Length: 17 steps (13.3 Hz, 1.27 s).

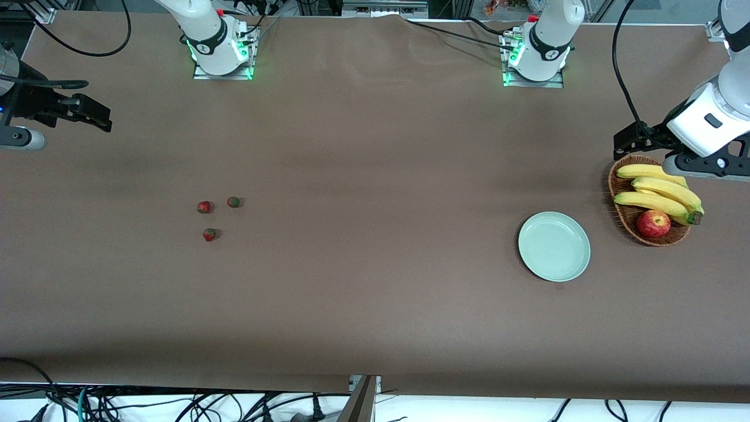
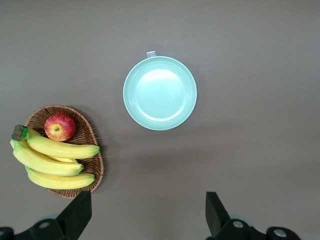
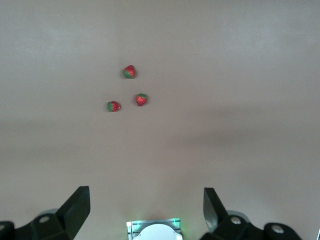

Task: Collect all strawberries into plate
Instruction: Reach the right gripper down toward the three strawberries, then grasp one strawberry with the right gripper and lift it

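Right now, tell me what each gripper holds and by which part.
Nothing is held. The left gripper and right gripper are both open; all three strawberries lie on the table.

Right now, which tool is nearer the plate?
Left. The left tool hangs over the basket beside the plate; the right tool waits at the right arm's end of the table.

A plain brown cloth (image 1: pixel 375 176) is spread over the table. Three red strawberries (image 1: pixel 204 207) with dark green tops are seen on it. The plate (image 1: pixel 554 246) is pale mint green and unpatterned. Yellow bananas (image 1: pixel 659 193) and a red, yellow-flecked apple (image 1: pixel 653 223) are held in a brown woven basket (image 1: pixel 621 218).
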Each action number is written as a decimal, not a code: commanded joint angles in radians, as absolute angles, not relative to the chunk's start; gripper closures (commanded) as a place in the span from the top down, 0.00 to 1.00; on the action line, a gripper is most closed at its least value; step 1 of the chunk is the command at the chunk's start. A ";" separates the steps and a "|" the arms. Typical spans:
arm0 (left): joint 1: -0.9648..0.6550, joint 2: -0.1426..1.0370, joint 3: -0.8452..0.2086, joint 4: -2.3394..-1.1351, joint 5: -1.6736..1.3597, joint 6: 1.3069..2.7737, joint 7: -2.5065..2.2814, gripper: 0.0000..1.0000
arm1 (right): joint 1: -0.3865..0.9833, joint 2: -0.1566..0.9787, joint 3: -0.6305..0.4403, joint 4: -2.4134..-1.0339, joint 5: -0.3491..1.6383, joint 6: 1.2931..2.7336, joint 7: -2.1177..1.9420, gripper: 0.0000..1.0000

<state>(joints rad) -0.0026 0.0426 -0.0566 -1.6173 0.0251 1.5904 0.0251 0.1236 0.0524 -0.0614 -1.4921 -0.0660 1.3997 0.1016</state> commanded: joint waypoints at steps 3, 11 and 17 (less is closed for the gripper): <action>0.005 0.035 -0.063 -1.620 0.008 1.580 0.041 1.00 | 0.139 0.139 -0.048 -1.486 -0.037 1.494 0.103 1.00; 0.006 0.035 -0.063 -1.620 0.008 1.578 0.041 1.00 | 0.190 0.417 -0.048 -1.494 0.084 1.644 0.089 1.00; 0.006 0.035 -0.061 -1.620 0.006 1.578 0.041 1.00 | 0.201 0.489 -0.046 -1.737 0.095 1.983 0.095 1.00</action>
<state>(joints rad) -0.0024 0.0432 -0.0570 -1.6185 0.0251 1.5892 0.0251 0.1999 0.5141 -0.0449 -1.6325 0.0760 1.8830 0.1017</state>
